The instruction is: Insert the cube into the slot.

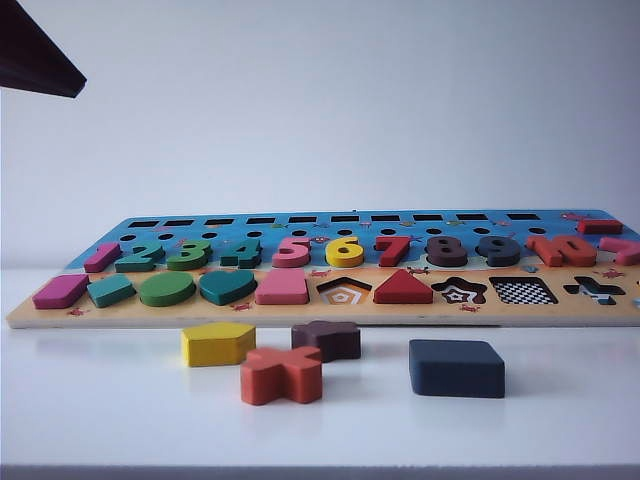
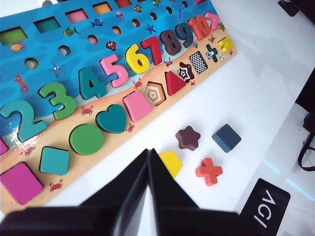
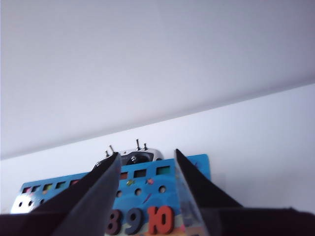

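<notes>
Your cube (image 1: 456, 367) lies loose on the worktop (image 1: 560, 430) lower right, checkered slot (image 1: 523, 290) empty behind it, since left gripper (image 2: 148, 156) is closed empty and right gripper (image 3: 146, 162) parted, holding nothing.

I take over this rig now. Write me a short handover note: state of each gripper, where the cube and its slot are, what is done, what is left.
Left gripper: shut, empty, above the table near the yellow piece.
Right gripper: open, empty, raised and looking across the puzzle board.
Cube: loose on the table in front of the board, right of the brown star piece and the orange cross.
Square slot: empty, checkered, in the board's front row.
Done: nothing yet.
Left: grasp the cube and seat it in the slot.
</notes>
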You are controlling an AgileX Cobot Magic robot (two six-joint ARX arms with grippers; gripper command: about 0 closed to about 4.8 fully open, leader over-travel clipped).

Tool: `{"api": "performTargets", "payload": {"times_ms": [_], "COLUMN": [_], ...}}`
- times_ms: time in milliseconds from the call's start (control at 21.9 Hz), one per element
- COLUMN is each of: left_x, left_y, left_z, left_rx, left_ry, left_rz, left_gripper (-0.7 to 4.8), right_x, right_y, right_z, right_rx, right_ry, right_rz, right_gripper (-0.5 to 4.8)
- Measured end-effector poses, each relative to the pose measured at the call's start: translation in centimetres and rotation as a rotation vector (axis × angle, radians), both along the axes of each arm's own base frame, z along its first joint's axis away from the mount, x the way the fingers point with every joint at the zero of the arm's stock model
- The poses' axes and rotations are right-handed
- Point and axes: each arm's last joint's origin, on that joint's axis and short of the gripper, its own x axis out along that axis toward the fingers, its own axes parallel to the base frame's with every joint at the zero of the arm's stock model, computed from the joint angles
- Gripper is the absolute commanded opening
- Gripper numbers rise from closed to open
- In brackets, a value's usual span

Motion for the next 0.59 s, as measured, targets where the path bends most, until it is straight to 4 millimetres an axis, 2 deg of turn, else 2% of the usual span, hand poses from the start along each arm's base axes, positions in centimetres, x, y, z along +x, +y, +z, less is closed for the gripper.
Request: {"api": "performTargets", "payload": {"times_ms": [137, 319, 593], "left_x": [0.0, 0.0, 0.0], "left_y": [0.0, 0.0, 0.1], "left_z": [0.0, -0.1, -0.3], "left_rx": [0.003, 0.007, 0.022], "left_ry": [0.006, 0.017, 0.015], "left_rz": [0.001, 0.001, 0.022], "left_gripper": [0.09, 0.09, 0.09], "right_x": [-0.4, 0.7, 1.6], "right_y": [0.4, 0.9, 1.8], "right_z": [3.0, 4.6, 6.0], "right_rx": [0.019, -0.001, -0.124], "right_ry": [0.191, 0.412, 0.453], "right_rz": [0.143, 0.360, 0.667], "right_gripper": [2.21, 2.31, 2.87]}}
